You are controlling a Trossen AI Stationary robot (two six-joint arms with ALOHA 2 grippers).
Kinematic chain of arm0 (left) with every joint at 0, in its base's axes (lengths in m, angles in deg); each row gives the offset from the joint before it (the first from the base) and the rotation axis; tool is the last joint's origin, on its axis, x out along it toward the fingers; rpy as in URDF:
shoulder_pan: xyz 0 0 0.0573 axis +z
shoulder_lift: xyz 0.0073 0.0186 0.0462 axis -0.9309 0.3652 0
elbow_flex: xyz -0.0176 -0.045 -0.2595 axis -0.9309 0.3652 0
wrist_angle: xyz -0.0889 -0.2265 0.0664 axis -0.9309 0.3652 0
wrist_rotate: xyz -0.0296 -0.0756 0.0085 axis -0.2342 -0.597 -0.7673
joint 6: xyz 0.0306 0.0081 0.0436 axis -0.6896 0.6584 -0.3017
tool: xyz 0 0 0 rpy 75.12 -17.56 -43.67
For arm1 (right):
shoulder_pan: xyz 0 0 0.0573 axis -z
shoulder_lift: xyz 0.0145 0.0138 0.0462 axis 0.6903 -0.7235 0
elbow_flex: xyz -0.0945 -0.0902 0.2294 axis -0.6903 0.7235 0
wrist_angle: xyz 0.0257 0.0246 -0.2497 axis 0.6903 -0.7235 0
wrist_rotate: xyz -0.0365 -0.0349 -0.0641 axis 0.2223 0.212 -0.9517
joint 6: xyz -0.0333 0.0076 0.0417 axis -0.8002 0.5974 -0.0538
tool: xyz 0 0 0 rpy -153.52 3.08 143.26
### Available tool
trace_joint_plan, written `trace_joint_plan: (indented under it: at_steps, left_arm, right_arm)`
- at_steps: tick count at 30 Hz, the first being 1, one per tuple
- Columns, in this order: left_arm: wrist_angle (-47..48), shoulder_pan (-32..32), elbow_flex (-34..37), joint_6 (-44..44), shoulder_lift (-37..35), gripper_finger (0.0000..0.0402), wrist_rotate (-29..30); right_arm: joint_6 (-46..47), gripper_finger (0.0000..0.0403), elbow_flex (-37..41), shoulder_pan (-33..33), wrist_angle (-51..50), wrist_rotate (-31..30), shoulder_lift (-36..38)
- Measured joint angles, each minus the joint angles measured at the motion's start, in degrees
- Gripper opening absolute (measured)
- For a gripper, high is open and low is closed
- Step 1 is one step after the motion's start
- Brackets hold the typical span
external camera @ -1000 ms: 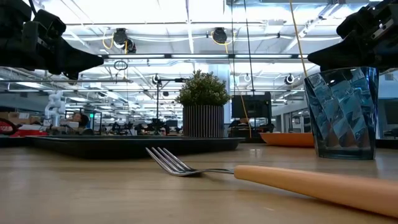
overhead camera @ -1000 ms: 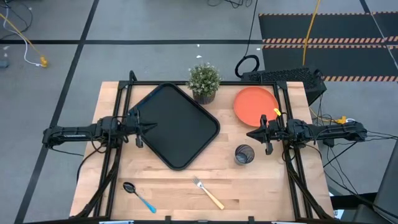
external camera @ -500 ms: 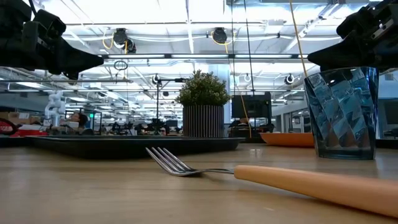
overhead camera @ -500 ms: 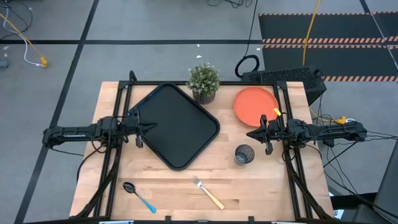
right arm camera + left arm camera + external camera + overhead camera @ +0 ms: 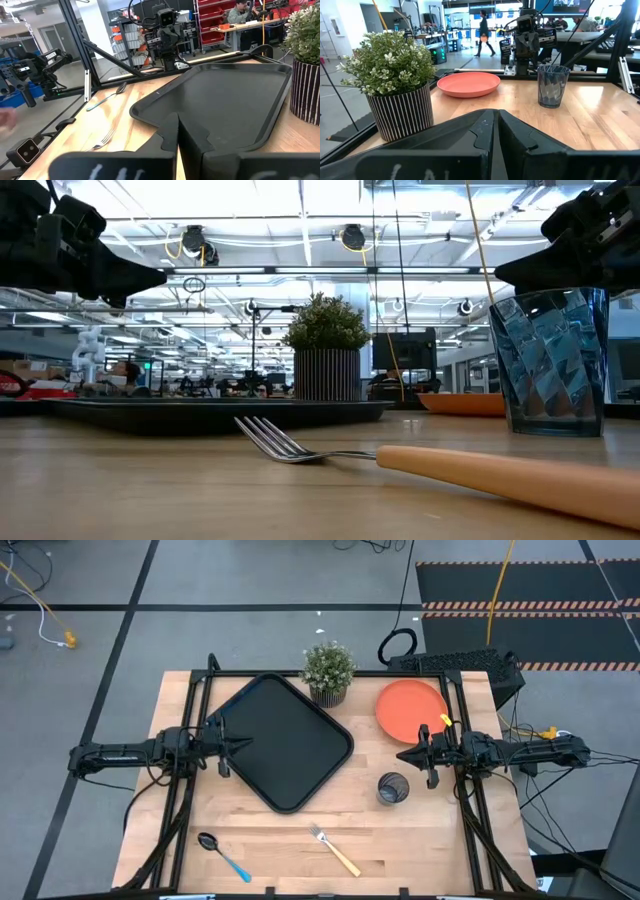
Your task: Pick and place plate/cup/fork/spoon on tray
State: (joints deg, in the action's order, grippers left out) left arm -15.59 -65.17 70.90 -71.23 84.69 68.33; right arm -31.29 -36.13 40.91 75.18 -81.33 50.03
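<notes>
Grey floor with dark lines surrounds the wooden counter [image 5: 420, 830], which carries all the tableware and a potted plant [image 5: 328, 670] at its far edge. Turned corner-on, the black tray [image 5: 280, 740] lies on the counter's left-middle part with nothing on it, and the plant stands just beside its far right corner. At the far right, well apart from the tray, the orange plate [image 5: 410, 708] lies flat on the wood. Nearer the front, between the tray's right corner and the right arm, the grey cup [image 5: 392, 788] stands upright. Close to the front edge, the fork [image 5: 334, 849] lies near the middle with its tines pointing toward the tray, while the spoon [image 5: 222, 853] lies at the front left, blue handle angled toward the front edge. Above the tray's left corner hovers the left pincer [image 5: 238, 743], fingers pressed narrow together, holding nothing; its wrist view confirms the tips meet. Opposite it, the right pincer [image 5: 404, 754] hovers just off the plate's near edge and just beyond the cup, likewise closed with nothing between its fingers. Both point inward toward each other across the counter.
</notes>
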Motion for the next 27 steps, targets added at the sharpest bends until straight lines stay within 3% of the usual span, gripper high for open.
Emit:
trace_joint_plan:
  at_steps: [19,27]
  left_arm:
    - [-0.64,0.01,0.01,0.61,0.02,0.0031,-0.01]
    - [-3.04,0.01,0.00,13.00,0.00,0.0031,-0.04]
  right_arm:
    - [-0.01,0.0000,0.00,0.02,0.01,-0.01,0.00]
    - [-0.01,0.0000,0.01,0.02,0.01,-0.01,0.00]
